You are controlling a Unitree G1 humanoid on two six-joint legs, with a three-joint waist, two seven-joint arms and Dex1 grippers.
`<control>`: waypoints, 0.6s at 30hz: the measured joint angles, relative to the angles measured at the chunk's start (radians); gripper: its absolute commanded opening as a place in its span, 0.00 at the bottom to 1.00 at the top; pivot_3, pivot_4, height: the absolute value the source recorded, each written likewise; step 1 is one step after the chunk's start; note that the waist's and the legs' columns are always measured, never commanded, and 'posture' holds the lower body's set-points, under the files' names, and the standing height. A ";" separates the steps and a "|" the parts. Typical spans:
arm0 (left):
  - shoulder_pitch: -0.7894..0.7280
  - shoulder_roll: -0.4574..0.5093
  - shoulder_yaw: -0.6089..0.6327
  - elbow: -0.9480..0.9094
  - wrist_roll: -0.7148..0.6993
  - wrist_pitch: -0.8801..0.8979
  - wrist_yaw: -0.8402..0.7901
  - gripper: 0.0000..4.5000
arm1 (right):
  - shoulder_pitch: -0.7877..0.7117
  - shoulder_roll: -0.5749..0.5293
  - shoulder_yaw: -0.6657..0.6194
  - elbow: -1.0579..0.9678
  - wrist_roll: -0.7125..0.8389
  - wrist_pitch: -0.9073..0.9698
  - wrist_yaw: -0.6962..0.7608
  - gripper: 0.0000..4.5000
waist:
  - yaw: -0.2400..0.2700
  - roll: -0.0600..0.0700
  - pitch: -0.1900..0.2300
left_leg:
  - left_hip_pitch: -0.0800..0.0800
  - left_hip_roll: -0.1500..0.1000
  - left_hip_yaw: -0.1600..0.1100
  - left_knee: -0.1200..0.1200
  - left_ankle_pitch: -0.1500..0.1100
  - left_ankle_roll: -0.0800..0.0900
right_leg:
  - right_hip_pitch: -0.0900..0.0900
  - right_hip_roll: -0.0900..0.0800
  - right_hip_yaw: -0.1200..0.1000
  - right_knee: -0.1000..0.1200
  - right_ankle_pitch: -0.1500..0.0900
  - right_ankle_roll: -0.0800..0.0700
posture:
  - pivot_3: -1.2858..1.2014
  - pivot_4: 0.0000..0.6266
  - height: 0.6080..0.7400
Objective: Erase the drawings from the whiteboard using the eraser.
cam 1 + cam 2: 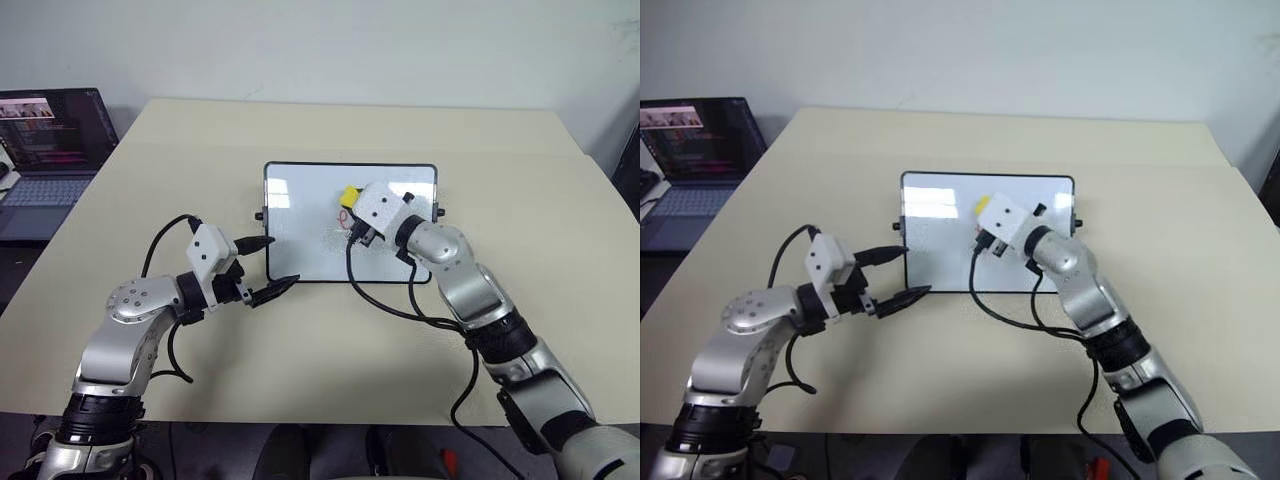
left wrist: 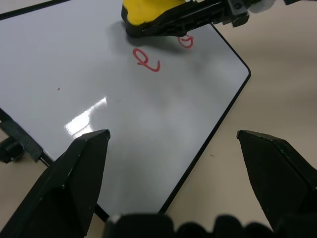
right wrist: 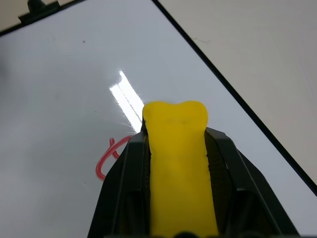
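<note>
The whiteboard (image 1: 300,205) lies flat in the middle of the beige table, its black frame square with the table's edges. My right gripper (image 1: 352,203) reaches over its far middle and is shut on the yellow eraser (image 3: 177,158), whose tip sticks out past the black fingers (image 3: 124,168) just above the board. Two of the red drawings, a loop (image 2: 147,60) and a small oval (image 2: 185,42), sit right beside the eraser (image 2: 143,12). My left gripper (image 1: 280,261) hovers open at the board's near left corner, holding nothing.
An open laptop (image 1: 45,150) sits on a lower surface off the table's left edge. Black cables hang from both wrists across the table in front of the board. Bare tabletop (image 1: 520,180) surrounds the board.
</note>
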 measured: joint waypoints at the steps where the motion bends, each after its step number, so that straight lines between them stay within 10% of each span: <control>1: 0.004 0.000 0.000 -0.004 0.000 0.000 0.004 1.00 | 0.004 -0.004 0.011 0.004 -0.002 -0.003 0.015 0.26 | 0.000 0.000 0.000 | 0.000 0.000 0.000 0.000 0.000 0.000 | 0.000 0.000 0.000 0.000 0.000 0.000 | 0.52 0.24 1.00; 18: 0.010 -0.001 0.000 -0.023 0.000 0.001 0.010 1.00 | 0.030 -0.034 0.023 -0.011 -0.077 -0.018 0.051 0.26 | -0.001 0.000 0.000 | 0.005 0.000 0.000 0.001 0.001 0.000 | 0.002 0.000 0.001 0.007 0.000 0.000 | 0.52 0.24 1.00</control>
